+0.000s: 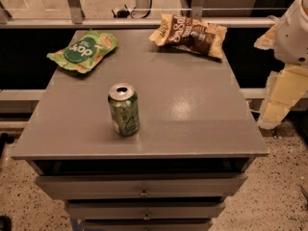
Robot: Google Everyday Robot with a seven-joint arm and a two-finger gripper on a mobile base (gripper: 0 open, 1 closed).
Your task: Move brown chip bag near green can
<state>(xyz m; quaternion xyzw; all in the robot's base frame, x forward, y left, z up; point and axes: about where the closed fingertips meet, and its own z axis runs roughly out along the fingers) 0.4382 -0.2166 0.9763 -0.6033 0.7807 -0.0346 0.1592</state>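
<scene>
The brown chip bag (190,33) lies crinkled at the far right corner of the grey table (192,109), its white lettering facing up. The green can (123,109) stands upright near the table's front middle, silver top open, with a pale triangular mark on its side. The bag is well apart from the can, behind it and to the right. My gripper (275,110) hangs from the white arm (294,30) off the table's right edge, above tabletop height. It holds nothing and is clear of the bag.
A flat green chip bag (83,51) with a round dark-green logo lies at the far left corner. Drawers (143,186) run below the tabletop. A railing and posts (72,4) stand behind the table. Speckled floor lies to both sides.
</scene>
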